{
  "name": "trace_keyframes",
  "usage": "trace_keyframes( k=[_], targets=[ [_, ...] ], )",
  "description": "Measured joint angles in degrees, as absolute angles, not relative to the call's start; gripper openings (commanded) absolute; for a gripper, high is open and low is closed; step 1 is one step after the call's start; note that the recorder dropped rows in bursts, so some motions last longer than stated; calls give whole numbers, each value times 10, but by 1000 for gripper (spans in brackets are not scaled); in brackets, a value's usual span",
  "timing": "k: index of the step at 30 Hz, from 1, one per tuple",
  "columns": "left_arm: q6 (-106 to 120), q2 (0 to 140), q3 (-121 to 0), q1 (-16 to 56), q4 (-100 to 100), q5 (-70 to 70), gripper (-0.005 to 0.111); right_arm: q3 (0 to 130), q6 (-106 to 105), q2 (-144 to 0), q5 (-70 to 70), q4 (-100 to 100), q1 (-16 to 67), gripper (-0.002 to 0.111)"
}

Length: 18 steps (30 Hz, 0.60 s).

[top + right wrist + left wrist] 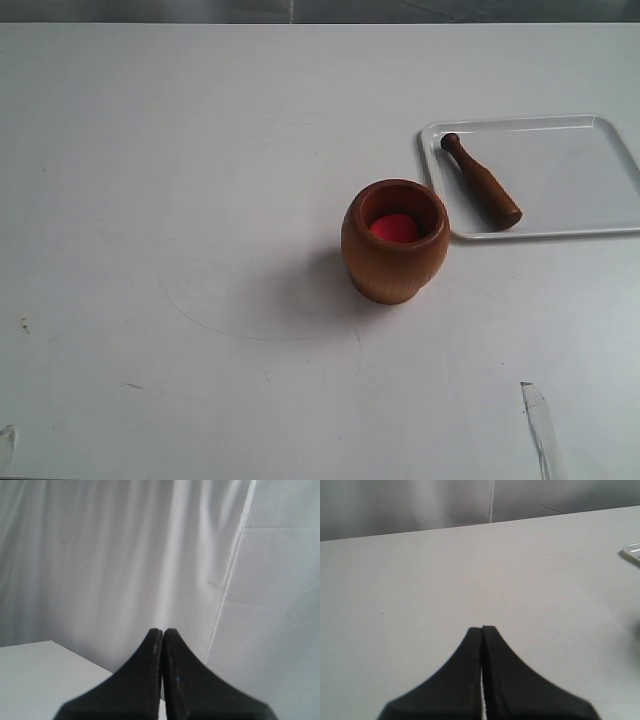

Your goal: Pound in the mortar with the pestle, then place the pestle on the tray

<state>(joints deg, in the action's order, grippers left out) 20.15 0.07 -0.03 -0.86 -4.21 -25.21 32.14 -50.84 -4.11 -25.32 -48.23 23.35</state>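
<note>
The light brown wooden mortar (394, 241) stands upright near the middle of the white table, a red ball (394, 229) showing inside it. Just to its back right lies the flat white tray (590, 170), and the dark brown pestle (481, 181) rests on the tray's left part, knob end pointing away. Neither arm appears in the exterior view. My left gripper (482, 628) is shut with nothing between its fingers, over bare table, and a corner of the tray (632, 551) shows at the frame's edge. My right gripper (163, 630) is shut and empty, facing a white backdrop.
The table (200, 200) is white, with a faint pencil arc in front of the mortar and small marks near the front edge. A strip of clear tape (540, 425) lies at the front right. A grey curtain backs the table's far edge.
</note>
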Motion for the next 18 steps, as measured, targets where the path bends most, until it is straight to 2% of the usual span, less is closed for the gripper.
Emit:
trace_keyframes(
  k=[14,18],
  targets=[
    [201,1,0,-9,-42,-252,0,310,-473,-29,-236,-503,233,0],
    [201,1,0,-9,-42,-252,0,256,-370,-30,-177,-399,232,0]
  ],
)
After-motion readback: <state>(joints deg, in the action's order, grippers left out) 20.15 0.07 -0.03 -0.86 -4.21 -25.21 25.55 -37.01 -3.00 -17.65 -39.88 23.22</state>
